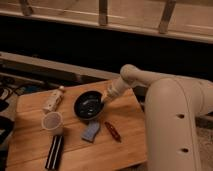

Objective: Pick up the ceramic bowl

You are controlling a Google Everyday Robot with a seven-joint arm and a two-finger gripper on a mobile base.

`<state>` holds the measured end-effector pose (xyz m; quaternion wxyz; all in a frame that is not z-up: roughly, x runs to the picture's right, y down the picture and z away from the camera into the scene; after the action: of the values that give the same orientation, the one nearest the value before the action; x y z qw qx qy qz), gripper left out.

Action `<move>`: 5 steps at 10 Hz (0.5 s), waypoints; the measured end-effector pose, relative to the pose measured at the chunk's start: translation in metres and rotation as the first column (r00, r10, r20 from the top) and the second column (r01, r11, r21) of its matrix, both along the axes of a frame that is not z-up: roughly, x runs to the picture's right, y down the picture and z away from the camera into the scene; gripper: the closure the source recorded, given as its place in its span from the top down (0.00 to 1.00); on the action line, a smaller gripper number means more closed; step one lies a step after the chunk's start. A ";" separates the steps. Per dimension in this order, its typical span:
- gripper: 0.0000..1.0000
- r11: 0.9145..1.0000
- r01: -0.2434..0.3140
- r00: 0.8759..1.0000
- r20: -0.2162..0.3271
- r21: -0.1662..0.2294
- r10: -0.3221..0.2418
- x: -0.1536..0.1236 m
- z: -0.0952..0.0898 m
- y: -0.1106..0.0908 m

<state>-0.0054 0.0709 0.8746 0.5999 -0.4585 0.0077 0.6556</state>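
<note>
The ceramic bowl is round, shallow and glossy black, with pale streaks inside. It is tilted up over the wooden table near the middle back. My gripper reaches in from the right on a white arm and holds the bowl's right rim.
A translucent whitish cup stands at the left front of the bowl. A pale bottle lies at the left. A blue sponge, a red tool and a black flat object lie in front. My white body fills the right.
</note>
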 end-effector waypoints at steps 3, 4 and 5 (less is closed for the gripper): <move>0.00 1.000 -0.007 1.000 0.020 0.005 0.007 0.006 -0.021 -0.021; 0.00 1.000 -0.011 1.000 0.023 0.010 0.011 0.009 -0.026 -0.026; 0.00 1.000 -0.015 0.999 0.028 0.012 0.015 0.012 -0.032 -0.031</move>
<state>0.0067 0.0399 0.8428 0.5979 -0.4640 -0.0083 0.6536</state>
